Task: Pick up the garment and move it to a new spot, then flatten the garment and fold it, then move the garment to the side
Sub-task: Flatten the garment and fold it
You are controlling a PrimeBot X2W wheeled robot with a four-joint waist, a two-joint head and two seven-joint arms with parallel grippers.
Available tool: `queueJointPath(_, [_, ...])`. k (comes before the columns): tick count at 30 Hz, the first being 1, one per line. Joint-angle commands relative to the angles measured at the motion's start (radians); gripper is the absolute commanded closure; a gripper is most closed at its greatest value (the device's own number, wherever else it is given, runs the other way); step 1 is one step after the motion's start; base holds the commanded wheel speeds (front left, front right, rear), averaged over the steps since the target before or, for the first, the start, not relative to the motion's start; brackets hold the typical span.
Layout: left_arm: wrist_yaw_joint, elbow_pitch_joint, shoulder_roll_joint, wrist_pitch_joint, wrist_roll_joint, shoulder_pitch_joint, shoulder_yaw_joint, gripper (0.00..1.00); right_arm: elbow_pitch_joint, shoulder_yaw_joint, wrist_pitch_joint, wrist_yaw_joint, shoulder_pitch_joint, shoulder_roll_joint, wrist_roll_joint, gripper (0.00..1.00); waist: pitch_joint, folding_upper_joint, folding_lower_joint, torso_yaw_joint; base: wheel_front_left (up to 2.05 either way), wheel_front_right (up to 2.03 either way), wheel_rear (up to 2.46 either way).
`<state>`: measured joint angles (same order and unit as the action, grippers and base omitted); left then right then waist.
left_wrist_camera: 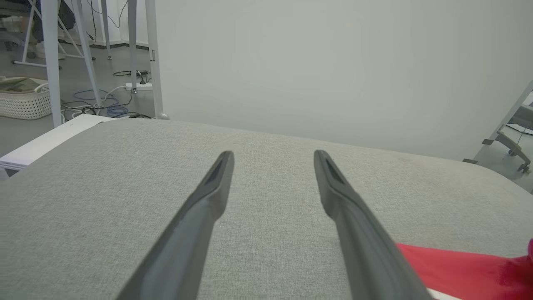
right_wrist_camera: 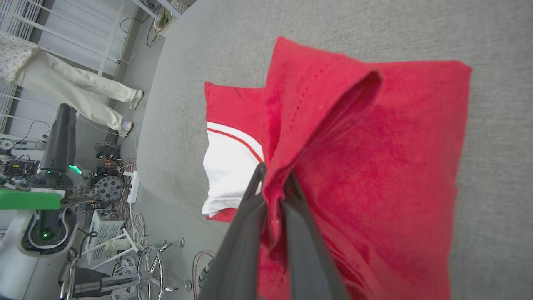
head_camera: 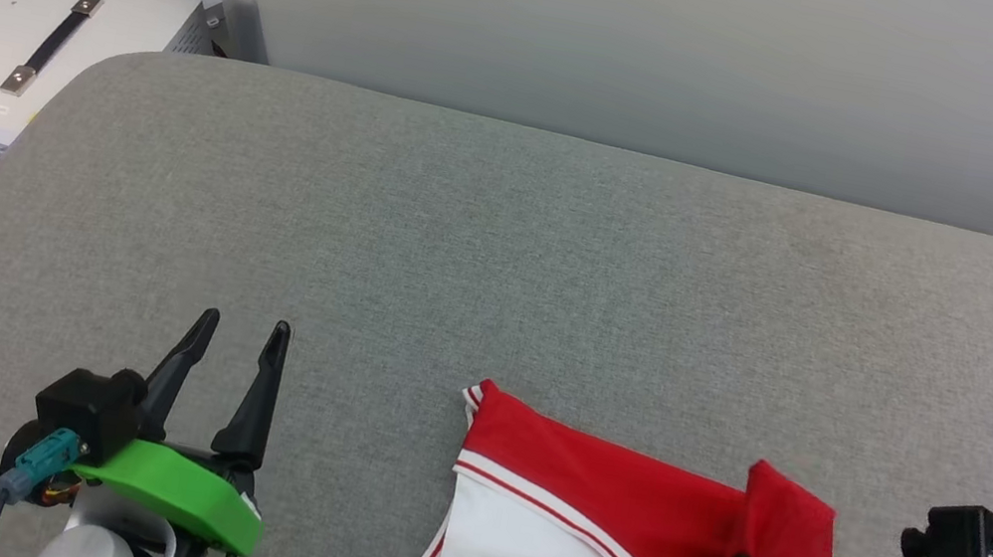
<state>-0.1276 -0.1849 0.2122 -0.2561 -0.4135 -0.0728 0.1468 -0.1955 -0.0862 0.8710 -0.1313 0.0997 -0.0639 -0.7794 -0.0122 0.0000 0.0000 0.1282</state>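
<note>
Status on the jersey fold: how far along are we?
Done: the garment lies as a compact, roughly rectangular bundle near the front edge of the grey table, but a fold is still under way. In hand: the right gripper is shut on a raised red fold. The left gripper is open over bare table. Left: bringing the held red part over to the left and releasing it to finish this fold, then probably moving the garment aside.

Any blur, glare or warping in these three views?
Head view: soft even light, sharp, no glare on the garment. Left wrist view: left gripper crisp, garment's edge blurred. Right wrist view: wide-angle warping, saturated red around right gripper.
</note>
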Motion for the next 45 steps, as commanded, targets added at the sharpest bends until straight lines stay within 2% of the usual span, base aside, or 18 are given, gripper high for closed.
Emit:
queueJointPath(1, [-0.003,-0.002,-0.003,-0.006,-0.004,0.017,-0.004,0.0,-0.001,0.018,0.0,0.001,-0.007,0.008,-0.011,1.0,0.009,0.0,0.0,0.019,0.0,0.0,0.0])
queueJointPath(4, [-0.003,-0.005,0.002,-0.006,-0.006,0.019,-0.008,0.0,0.034,0.079,-0.042,0.001,-0.017,0.013,-0.055,1.0,0.011,0.0,0.0,0.034,0.0,0.0,0.0])
queueJointPath(9, [-0.003,-0.007,0.008,-0.006,-0.009,0.017,-0.008,0.0,0.168,0.212,-0.196,0.001,-0.068,0.013,-0.144,1.0,0.012,0.0,0.0,0.061,0.0,0.0,0.0])
queueJointPath(13, [-0.003,-0.009,0.012,-0.006,-0.011,0.013,-0.002,0.0,0.282,0.301,-0.305,0.001,-0.131,0.013,-0.172,1.0,0.009,0.0,0.0,0.081,0.0,0.0,0.0])
queueJointPath(19, [-0.003,-0.014,0.014,-0.006,-0.015,0.006,0.004,0.0,0.457,0.385,-0.443,0.001,-0.236,0.014,-0.194,1.0,-0.002,0.0,0.0,0.108,0.0,0.0,0.0])
queueJointPath(25, [-0.003,-0.024,0.013,-0.006,-0.019,0.001,0.013,0.0,0.612,0.452,-0.523,0.001,-0.323,0.014,-0.208,1.0,-0.011,0.0,0.0,0.13,0.0,0.0,0.0])
queueJointPath(26, [-0.003,-0.026,0.012,-0.006,-0.02,0.001,0.015,0.0,0.637,0.466,-0.535,0.001,-0.338,0.014,-0.201,0.44,-0.011,0.0,0.0,0.132,0.0,0.0,0.0])
queueJointPath(27, [-0.003,-0.027,0.012,-0.006,-0.02,0.001,0.017,0.0,0.654,0.476,-0.546,0.001,-0.347,0.014,-0.199,0.0,-0.011,0.0,0.0,0.134,0.0,0.0,0.0])
queueJointPath(30, [-0.003,-0.031,0.013,-0.006,-0.022,0.001,0.02,0.0,0.686,0.524,-0.568,0.001,-0.372,0.014,-0.219,0.0,-0.008,0.0,0.0,0.139,0.0,0.0,0.0])
queueJointPath(37, [-0.003,-0.035,0.015,-0.006,-0.022,0.008,0.019,0.0,0.649,0.634,-0.574,0.001,-0.398,0.014,-0.302,0.0,0.011,0.0,0.0,0.128,0.0,0.0,0.0])
queueJointPath(41, [-0.003,-0.028,0.016,-0.006,-0.021,0.01,0.02,0.0,0.644,0.622,-0.583,0.001,-0.418,0.014,-0.29,0.0,0.019,0.0,0.0,0.107,0.0,0.0,0.0])
queueJointPath(45, [-0.003,-0.018,0.015,-0.006,-0.02,0.011,0.023,0.0,0.62,0.581,-0.592,0.001,-0.45,0.014,-0.184,0.0,0.022,0.0,0.0,0.078,0.0,0.0,0.0])
